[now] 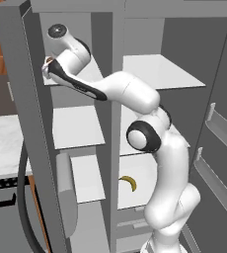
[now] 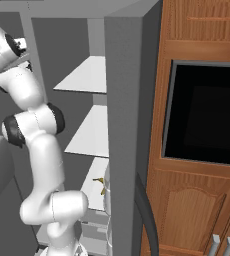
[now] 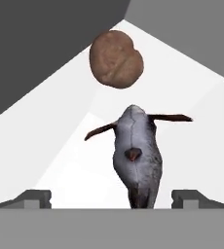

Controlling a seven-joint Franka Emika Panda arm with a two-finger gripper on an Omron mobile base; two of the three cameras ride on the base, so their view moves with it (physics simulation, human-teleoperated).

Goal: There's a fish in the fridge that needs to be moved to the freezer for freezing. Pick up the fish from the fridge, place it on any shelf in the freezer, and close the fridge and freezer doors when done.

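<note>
The fish point(image 3: 136, 155) lies on the white shelf point(image 3: 60, 146) at twelve o'clock from the gripper point(image 3: 111, 198), midway between its wide-spread fingers, long axis pointing straight away.

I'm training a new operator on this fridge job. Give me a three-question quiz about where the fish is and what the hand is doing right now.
1. True or false: the hand is shut on the grey slender fish.
2. What lies beyond the fish on the white freezer shelf in the hand view? A) the round brown lump B) a red apple C) a glass bottle
3. Fill in: the curved yellow banana lies on a shelf in the ____ compartment.

Key: 1. False, its fingers stand wide apart either side of the fish. 2. A. 3. Wider.
</note>
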